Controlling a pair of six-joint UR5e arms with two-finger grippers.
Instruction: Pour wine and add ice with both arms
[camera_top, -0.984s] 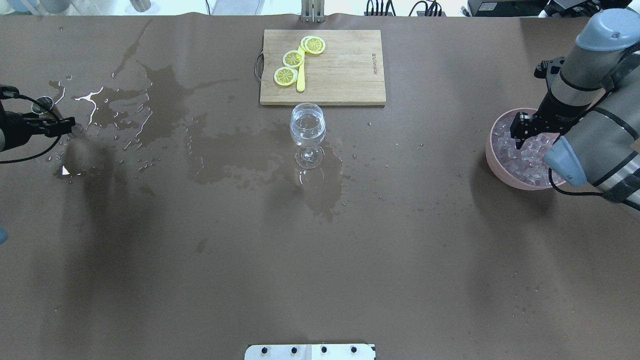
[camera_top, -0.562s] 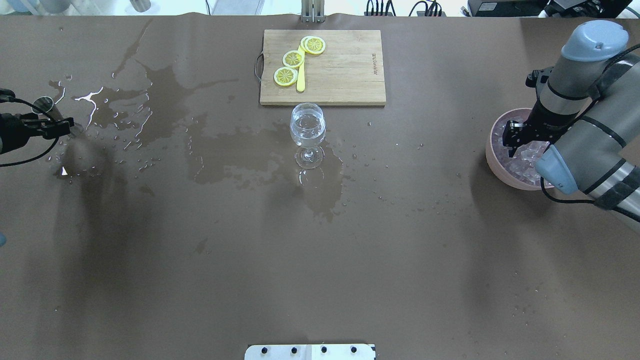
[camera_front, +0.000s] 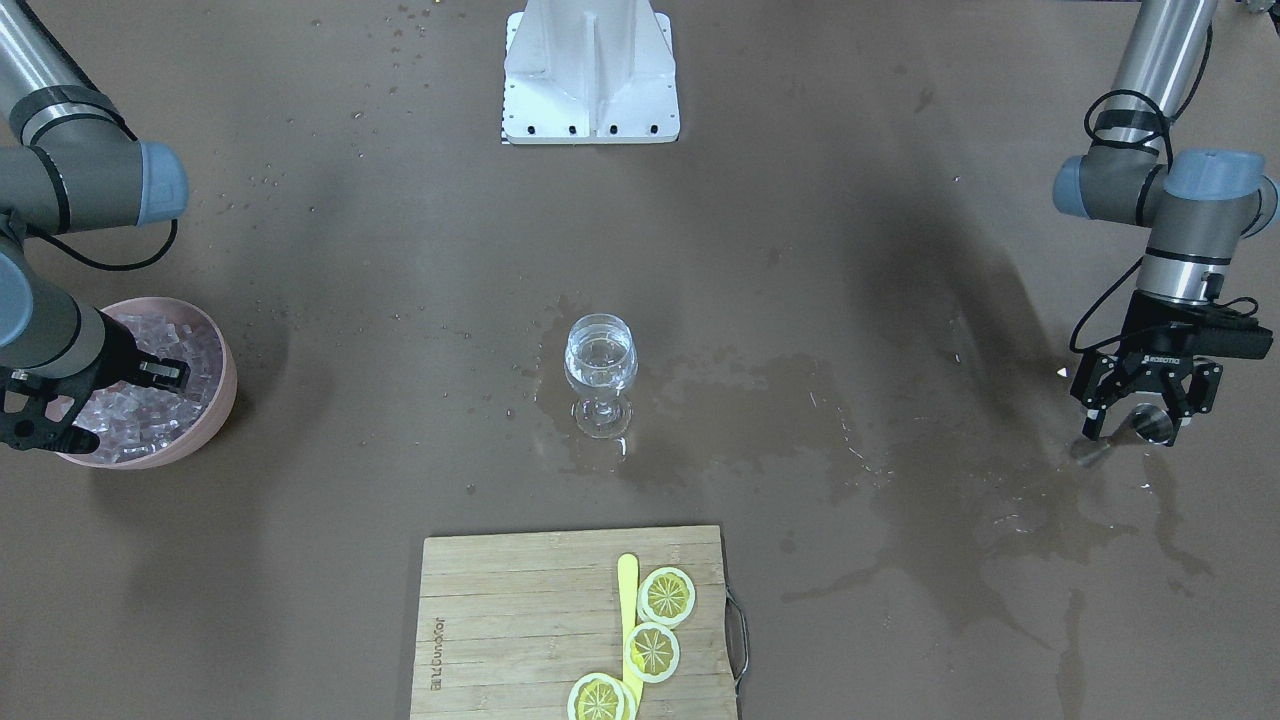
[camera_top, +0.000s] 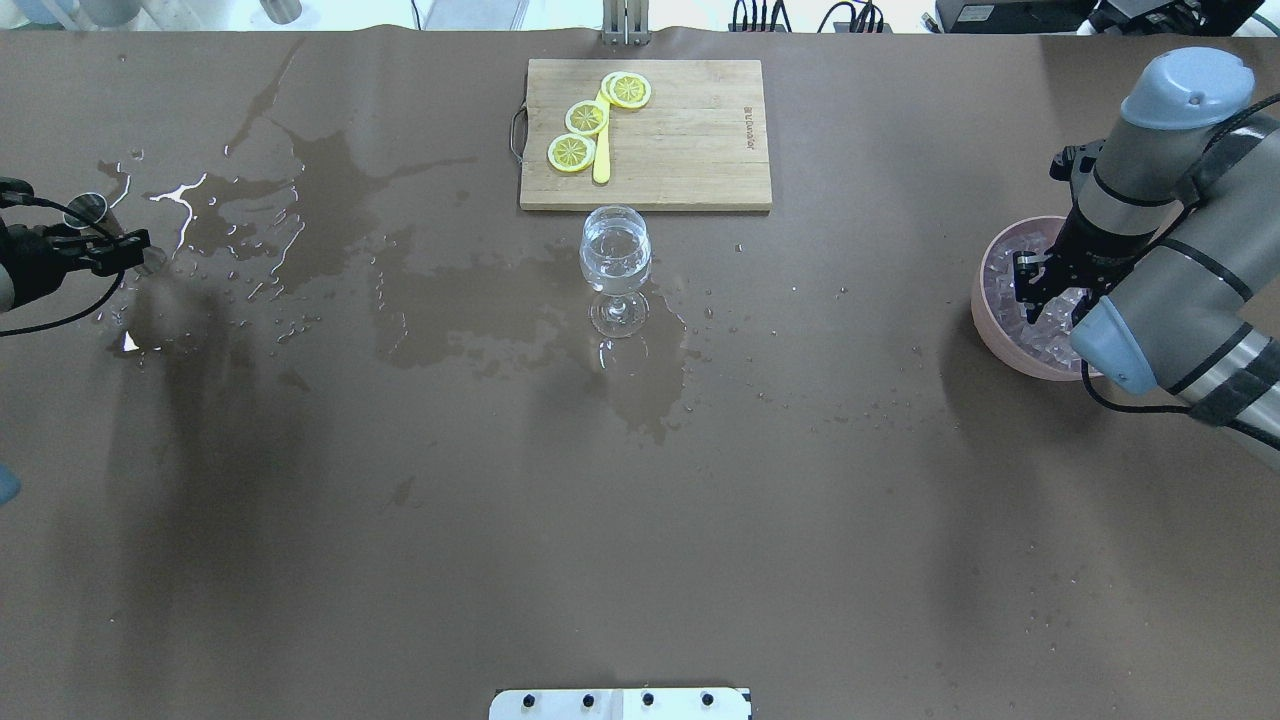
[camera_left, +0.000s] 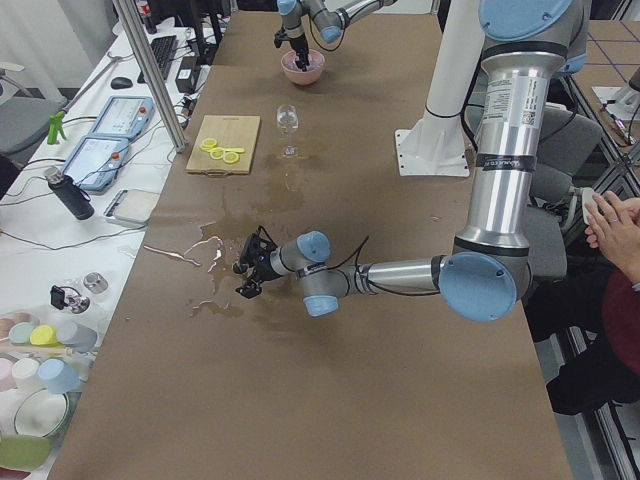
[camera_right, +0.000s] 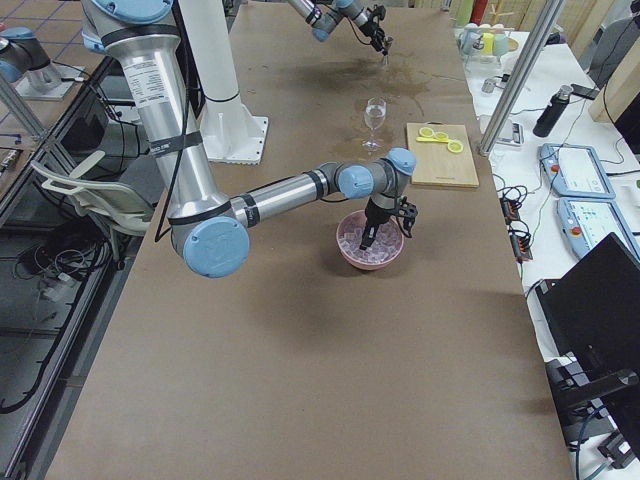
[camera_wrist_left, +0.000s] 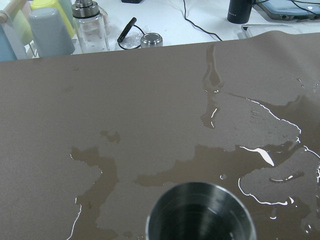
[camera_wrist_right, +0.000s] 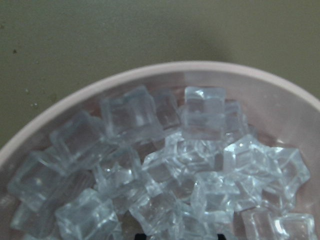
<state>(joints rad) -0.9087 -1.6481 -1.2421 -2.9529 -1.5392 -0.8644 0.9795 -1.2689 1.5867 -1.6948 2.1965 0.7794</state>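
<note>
The wine glass (camera_top: 615, 250) stands mid-table with clear wine in its bowl; it also shows in the front view (camera_front: 600, 360). My left gripper (camera_top: 135, 245) is at the table's far left, shut on a small steel cup (camera_front: 1150, 427) held low over the wet table. The cup's rim fills the bottom of the left wrist view (camera_wrist_left: 200, 212). My right gripper (camera_front: 108, 405) hangs open over the pink bowl (camera_top: 985, 320), fingers just above the ice (camera_wrist_right: 190, 165). It holds nothing.
A wooden cutting board (camera_top: 690, 150) with lemon slices (camera_top: 586, 117) and a yellow knife lies behind the glass. Puddles (camera_top: 300, 190) spread over the left and middle of the brown table. The white base (camera_front: 590, 75) stands at the robot's edge. Cups (camera_wrist_left: 50, 30) sit beyond the far edge.
My right arm has shifted slightly left and its gripper has lowered toward the ice in the bowl. My left gripper with the steel cup has barely moved.
</note>
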